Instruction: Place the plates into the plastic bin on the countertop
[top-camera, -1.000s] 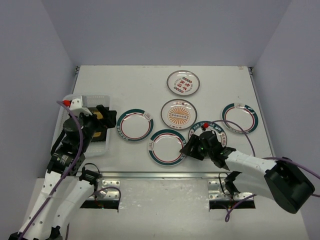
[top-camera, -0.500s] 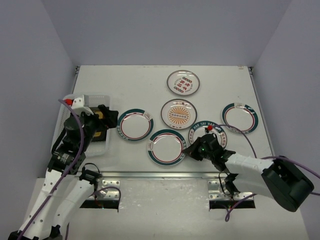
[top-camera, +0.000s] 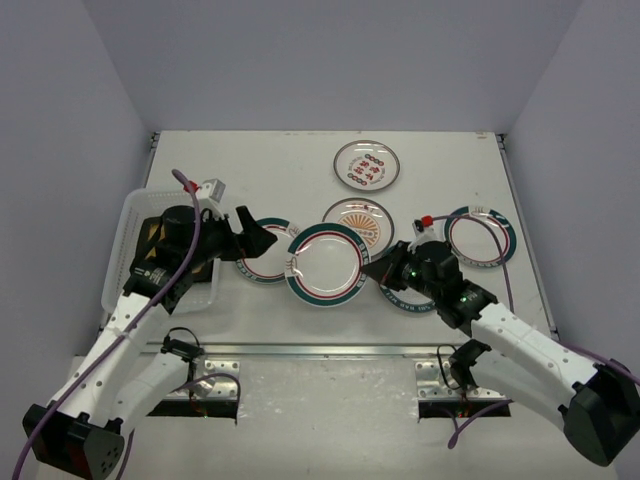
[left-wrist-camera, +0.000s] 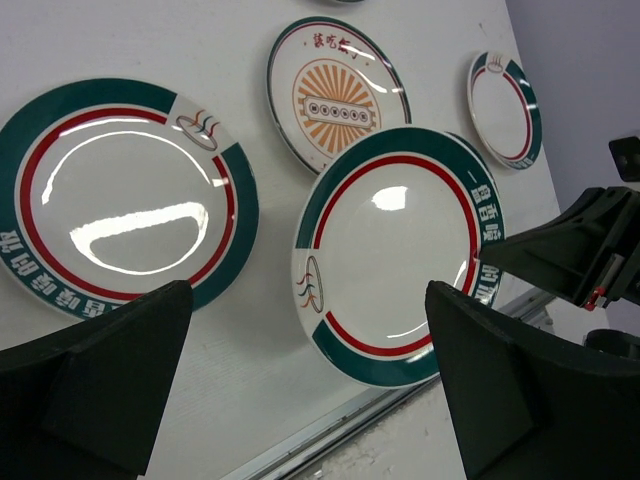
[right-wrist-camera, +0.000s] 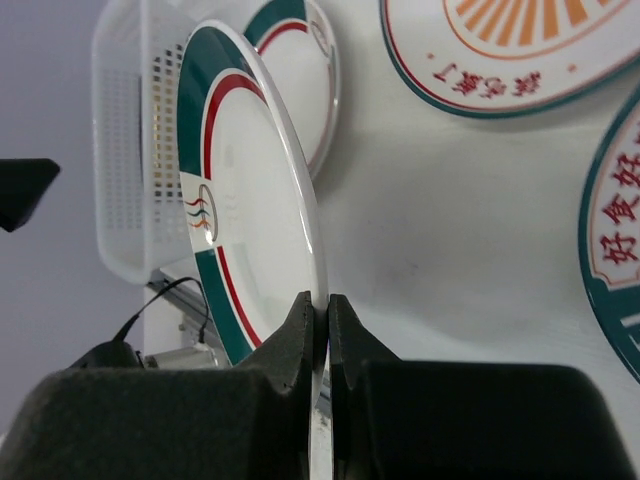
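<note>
My right gripper is shut on the right rim of a round white plate with a green and red band, holding it tilted above the countertop. My left gripper is open and empty, just left of that plate and above a similar green-banded plate lying flat. The whitish plastic bin stands at the left edge under my left arm, with a dark square plate partly visible inside.
An orange sunburst plate lies behind the held plate. A red-motif plate lies further back. A green-banded plate lies at the right. Another plate lies under my right wrist.
</note>
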